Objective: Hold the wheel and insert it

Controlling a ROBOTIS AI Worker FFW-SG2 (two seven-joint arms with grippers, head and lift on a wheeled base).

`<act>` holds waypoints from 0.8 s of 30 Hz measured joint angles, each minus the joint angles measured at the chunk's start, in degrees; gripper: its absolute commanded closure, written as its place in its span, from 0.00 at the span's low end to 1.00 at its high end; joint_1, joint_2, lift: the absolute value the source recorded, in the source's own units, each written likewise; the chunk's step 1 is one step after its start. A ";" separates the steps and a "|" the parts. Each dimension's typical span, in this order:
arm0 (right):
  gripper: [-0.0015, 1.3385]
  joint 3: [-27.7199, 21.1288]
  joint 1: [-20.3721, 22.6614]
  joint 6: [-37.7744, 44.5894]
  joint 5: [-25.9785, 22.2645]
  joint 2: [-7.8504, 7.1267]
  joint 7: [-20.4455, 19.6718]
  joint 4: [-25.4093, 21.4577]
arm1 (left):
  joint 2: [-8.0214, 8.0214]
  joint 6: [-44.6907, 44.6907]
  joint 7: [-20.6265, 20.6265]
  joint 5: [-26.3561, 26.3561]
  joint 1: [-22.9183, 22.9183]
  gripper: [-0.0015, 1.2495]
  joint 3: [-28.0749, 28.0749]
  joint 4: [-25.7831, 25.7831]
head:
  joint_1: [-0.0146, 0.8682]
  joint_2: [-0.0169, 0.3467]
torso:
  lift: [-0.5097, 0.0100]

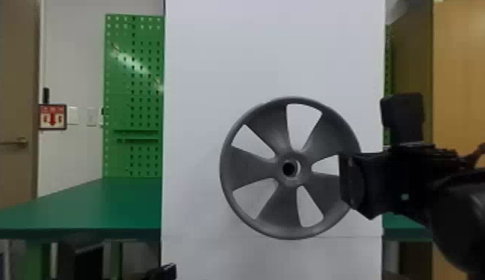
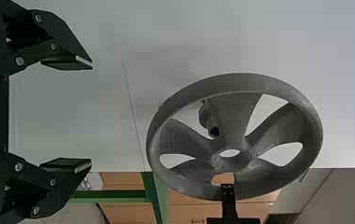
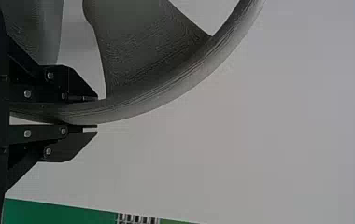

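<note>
In the head view my right gripper (image 1: 351,182) holds the grey wheel (image 1: 252,169) by its right rim, the wheel's face upright before a white board. The fingers of my right gripper (image 3: 91,113) are shut on the rim (image 3: 138,106) in the right wrist view. A short grey peg (image 2: 207,116) stands out from the board behind the wheel (image 2: 234,84), its tip apart from the hub. Through the hub hole, a dark round end (image 1: 289,168) shows slightly left of centre. My left gripper (image 1: 167,271) is low at the bottom edge; in its wrist view, my left gripper (image 2: 91,115) is open, holding nothing.
The white board (image 1: 200,74) stands upright behind the wheel. A green table (image 1: 103,208) extends on the left, with a green pegboard (image 1: 140,93) behind it. A wooden panel (image 1: 465,74) is at the right.
</note>
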 measured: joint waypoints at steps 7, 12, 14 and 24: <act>0.85 0.12 -0.04 -0.11 -0.12 0.05 0.00 0.12 | 0.04 -0.04 0.00 0.00 -0.02 0.40 -0.05 0.00 | 0.02 0.06 | 0.02; 0.85 0.11 -0.04 -0.11 -0.17 0.05 0.00 0.12 | 0.09 -0.05 0.00 0.00 -0.03 0.40 -0.02 0.02 | 0.02 0.06 | 0.02; 0.85 0.10 -0.04 -0.11 -0.20 0.05 0.00 0.12 | 0.09 -0.05 0.00 0.00 -0.04 0.40 -0.02 0.02 | 0.02 0.06 | 0.02; 0.85 0.03 -0.06 -0.26 -0.21 0.05 0.00 0.12 | 0.09 -0.08 0.01 0.00 -0.11 0.40 -0.05 0.01 | 0.02 0.06 | 0.02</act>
